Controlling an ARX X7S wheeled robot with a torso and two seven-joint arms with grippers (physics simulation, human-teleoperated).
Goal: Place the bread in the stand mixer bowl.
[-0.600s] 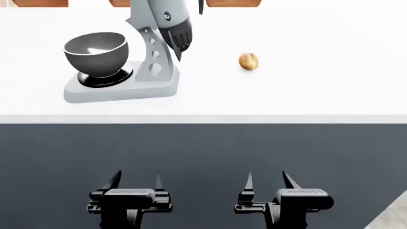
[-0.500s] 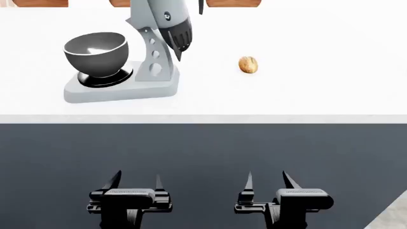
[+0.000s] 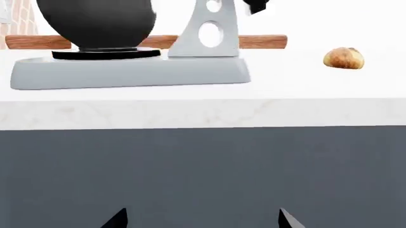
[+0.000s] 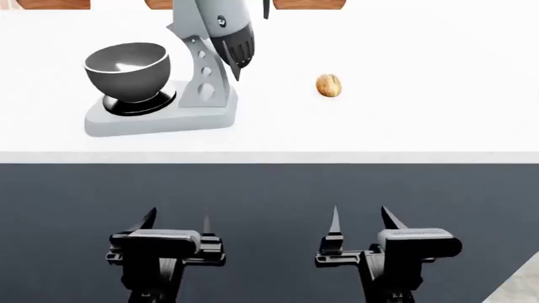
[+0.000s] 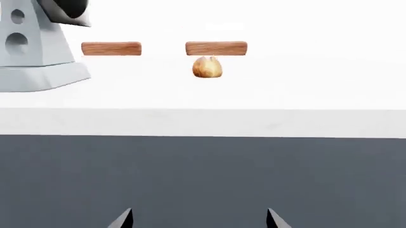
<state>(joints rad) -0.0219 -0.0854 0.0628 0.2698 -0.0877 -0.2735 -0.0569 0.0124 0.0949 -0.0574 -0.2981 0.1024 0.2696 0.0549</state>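
Right, bread (image 4: pixel 329 85) sat alone on white counter (image 4: pixel 404 120), well right of mixer (image 4: pixel 181 101) | bowl (image 4: pixel 127 67) empty on its black base | L gripper (image 4: pixel 178 222) & R gripper (image 4: pixel 361 221) both spread wide, holding nothing, low before dark cabinet front (image 4: pixel 269 189)

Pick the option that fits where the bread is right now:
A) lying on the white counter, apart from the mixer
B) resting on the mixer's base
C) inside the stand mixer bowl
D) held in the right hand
A: the bread lies alone on the white counter, clear of the stand mixer bowl, while the left hand and right hand hang open and empty below the counter edge.
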